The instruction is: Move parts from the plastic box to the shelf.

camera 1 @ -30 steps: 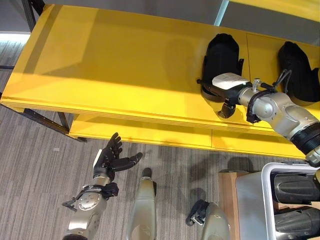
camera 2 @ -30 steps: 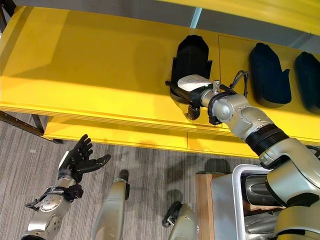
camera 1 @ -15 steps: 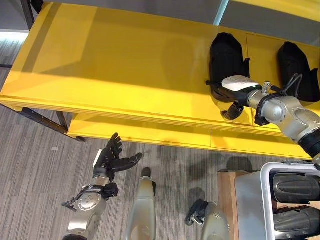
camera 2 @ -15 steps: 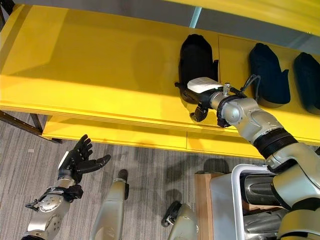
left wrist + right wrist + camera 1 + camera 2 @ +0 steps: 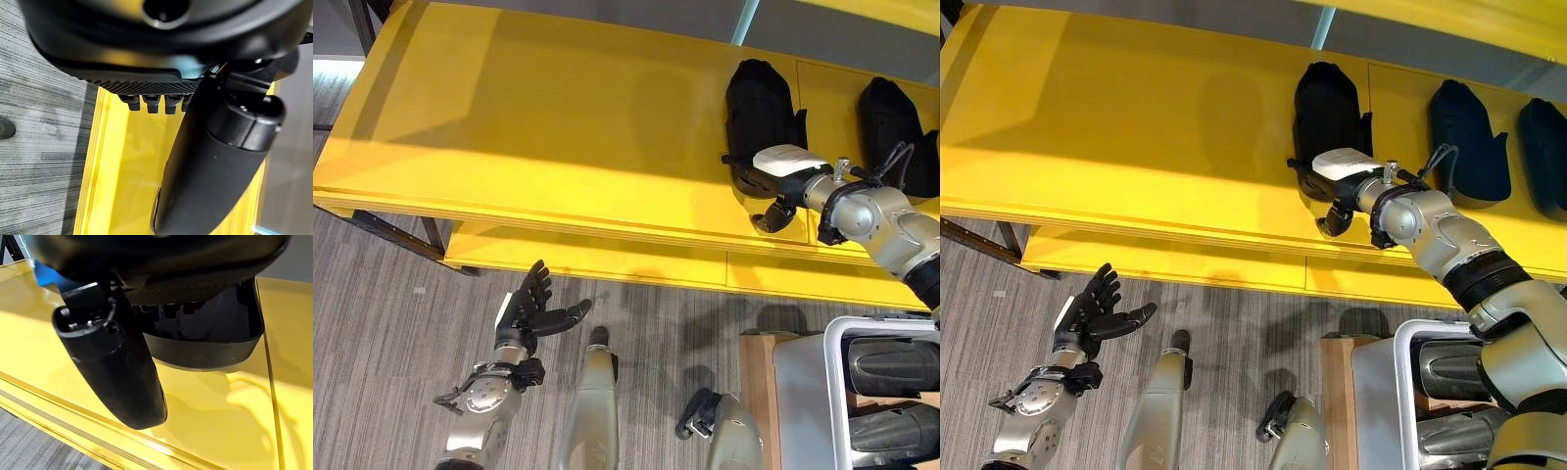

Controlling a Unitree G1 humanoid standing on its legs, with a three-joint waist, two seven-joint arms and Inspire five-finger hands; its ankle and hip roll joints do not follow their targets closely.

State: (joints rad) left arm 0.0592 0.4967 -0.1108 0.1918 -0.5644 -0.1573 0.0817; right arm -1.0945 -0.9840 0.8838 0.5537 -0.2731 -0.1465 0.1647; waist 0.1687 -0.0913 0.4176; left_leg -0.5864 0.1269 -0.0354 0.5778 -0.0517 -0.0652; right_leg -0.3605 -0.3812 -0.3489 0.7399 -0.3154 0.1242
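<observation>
At about seven o'clock in the head views, nearest the robot, the left hand point(image 5: 533, 311) hangs over the grey striped floor point(image 5: 391, 323) with its fingers spread and relaxed, palm facing inward, holding nothing. At four o'clock the white plastic box point(image 5: 837, 338) sits on a wooden stand point(image 5: 756, 392), with two more black parts point(image 5: 891, 367) lying in it, one behind the other. Farther off, filling the upper half, runs the yellow shelf point(image 5: 538, 127). At two o'clock on it, the right hand point(image 5: 1337, 178) lies at the near end of a black part point(image 5: 1325, 108) that rests flat on the shelf board; its thumb point(image 5: 115, 367) stands out below the part's rim, clear of it, while its fingers point(image 5: 173, 308) reach over the part's near edge, and whether they grip it or are loose I cannot tell. Beyond, toward three o'clock, two more black parts point(image 5: 1469, 137) lie on the shelf side by side, well apart from the hand.
</observation>
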